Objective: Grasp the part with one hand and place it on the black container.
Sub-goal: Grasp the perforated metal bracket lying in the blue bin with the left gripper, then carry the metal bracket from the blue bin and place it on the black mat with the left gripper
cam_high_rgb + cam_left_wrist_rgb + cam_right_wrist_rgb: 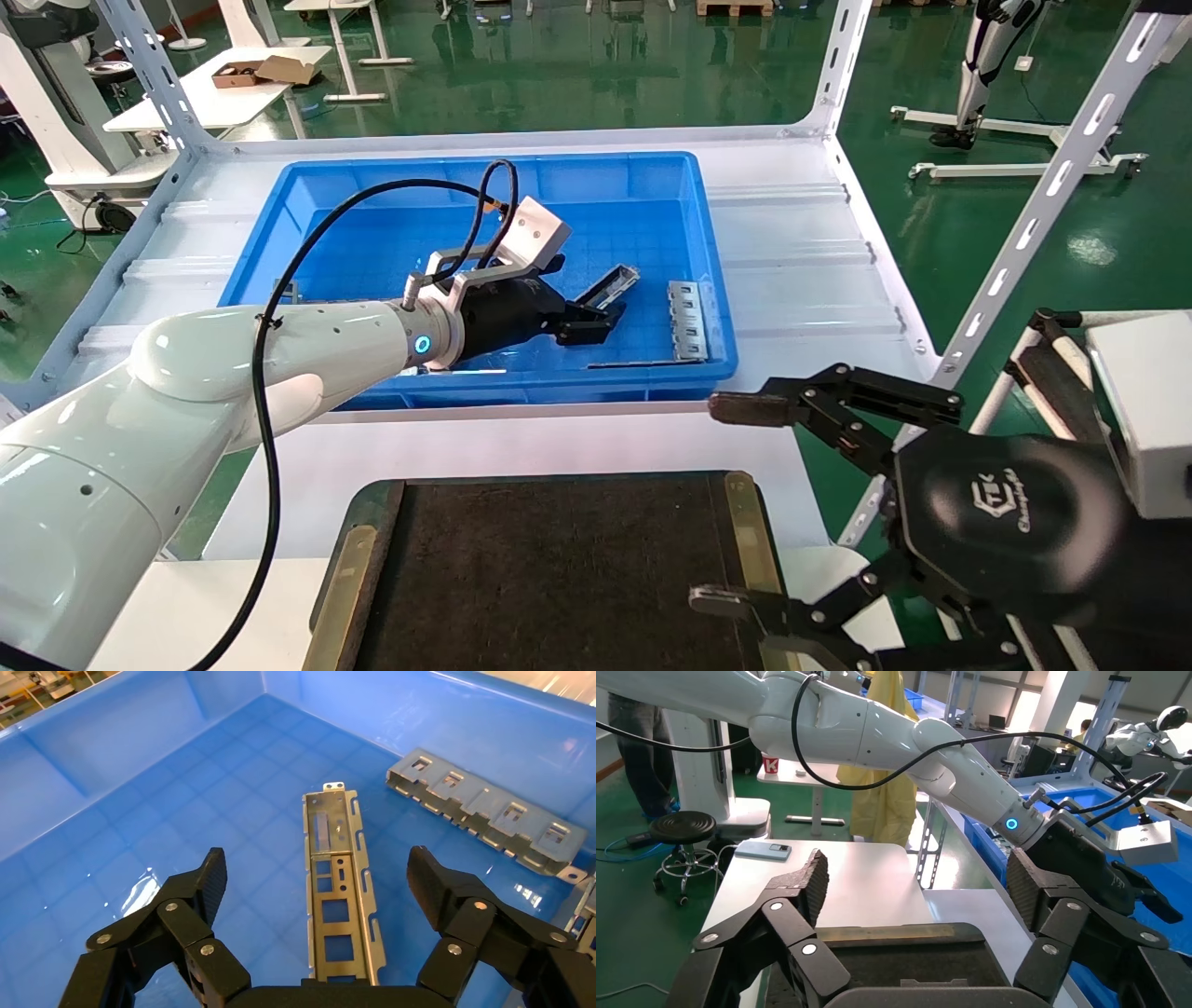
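The part (pixel 337 881), a narrow grey metal channel with rectangular cutouts, lies on the floor of the blue bin (pixel 105 741). My left gripper (pixel 318 864) is open, with one finger on each side of the part and neither touching it. In the head view the left gripper (pixel 596 326) is low inside the bin at the near end of the part (pixel 610 284). The black container (pixel 559 578) lies in front of the bin with brass strips along two sides. My right gripper (pixel 712 503) hangs open and empty by the container's right edge.
A ladder-like frame with square windows (pixel 687 320) lies to the right of the part, also in the left wrist view (pixel 485 811). The bin's walls (pixel 484 163) surround the left gripper. White rack posts (pixel 1024 224) stand at the table's corners.
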Robot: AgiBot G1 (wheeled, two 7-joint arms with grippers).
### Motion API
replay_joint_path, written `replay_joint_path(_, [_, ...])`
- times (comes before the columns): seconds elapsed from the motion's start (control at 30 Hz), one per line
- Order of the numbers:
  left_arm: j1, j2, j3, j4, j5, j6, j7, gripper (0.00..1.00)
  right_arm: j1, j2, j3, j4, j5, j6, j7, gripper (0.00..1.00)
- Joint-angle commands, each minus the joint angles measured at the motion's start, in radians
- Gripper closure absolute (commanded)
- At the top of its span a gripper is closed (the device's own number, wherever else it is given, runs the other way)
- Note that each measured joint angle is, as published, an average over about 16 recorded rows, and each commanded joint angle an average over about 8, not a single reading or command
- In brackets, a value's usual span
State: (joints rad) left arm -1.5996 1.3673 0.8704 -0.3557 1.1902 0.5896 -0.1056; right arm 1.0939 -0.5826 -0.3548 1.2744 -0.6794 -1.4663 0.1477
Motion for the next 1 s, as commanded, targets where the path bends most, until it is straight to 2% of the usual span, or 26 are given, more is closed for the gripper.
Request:
replay_joint_path(0.03, [-0.002, 0.0, 0.018, -0.005, -0.012, -0.005, -0.008, 1.0, 0.0, 0.0, 0.0, 0.0, 0.0, 0.0, 0.0, 1.0])
replay_joint_path(1.0, [-0.012, -0.01, 0.177, -0.033, -0.151, -0.039, -0.048, 1.0, 0.0, 0.0, 0.0, 0.0, 0.0, 0.0, 0.0, 1.0])
